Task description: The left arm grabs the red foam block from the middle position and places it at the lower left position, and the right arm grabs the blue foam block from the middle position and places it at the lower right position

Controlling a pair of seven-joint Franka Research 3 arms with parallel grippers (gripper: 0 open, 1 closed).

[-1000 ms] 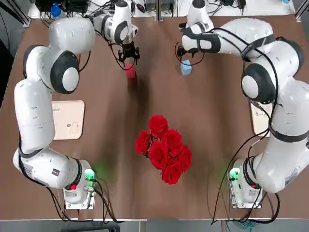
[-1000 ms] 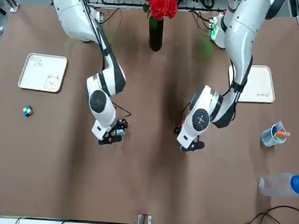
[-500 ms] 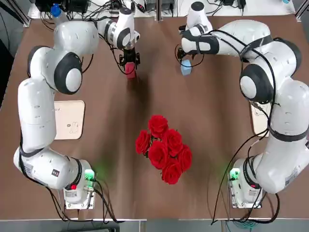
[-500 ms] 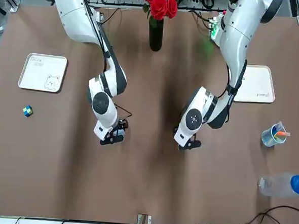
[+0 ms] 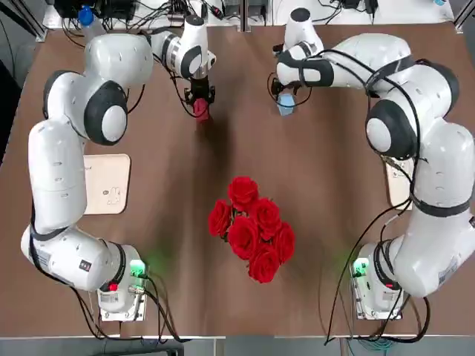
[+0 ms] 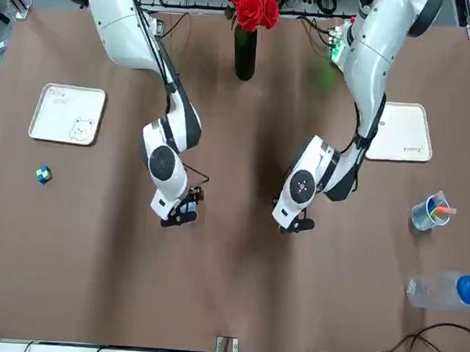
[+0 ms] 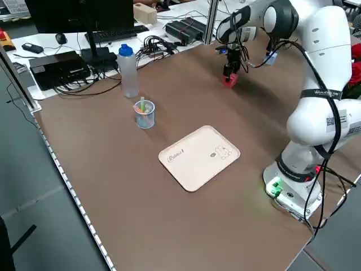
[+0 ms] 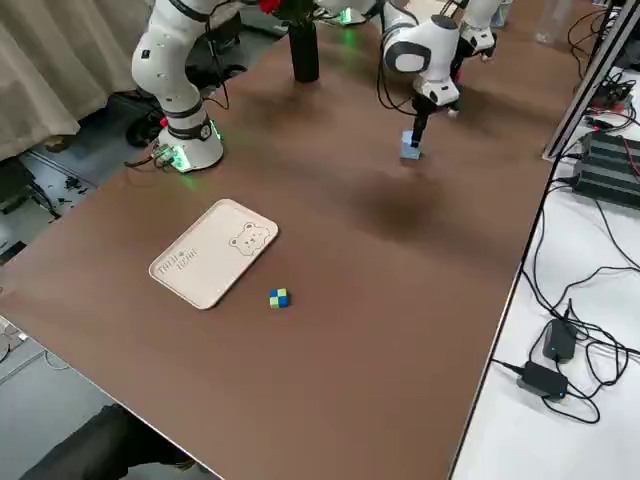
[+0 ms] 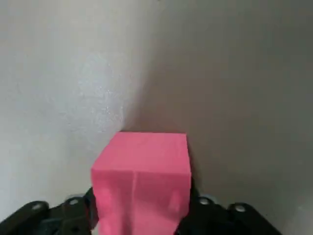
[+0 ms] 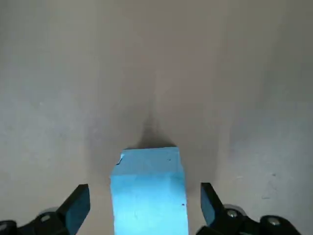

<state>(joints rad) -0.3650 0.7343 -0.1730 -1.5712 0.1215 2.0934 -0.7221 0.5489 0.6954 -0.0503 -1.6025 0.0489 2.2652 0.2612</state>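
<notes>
Red foam block [image 9: 142, 183] sits gripped in the left claw [image 9: 142, 210] at the far middle of the bench [image 5: 245, 148], while the right claw [image 10: 145, 208] stands open around the blue foam block [image 10: 149, 196], both placements on the cream trays [image 7: 199, 158] undone.

Matte, smooth red foam block [image 9: 142, 183] between the left gripper's [image 9: 142, 210] fingers; matte, scuffed blue foam block [image 10: 149, 191] between the right's [image 10: 145, 208].
</notes>
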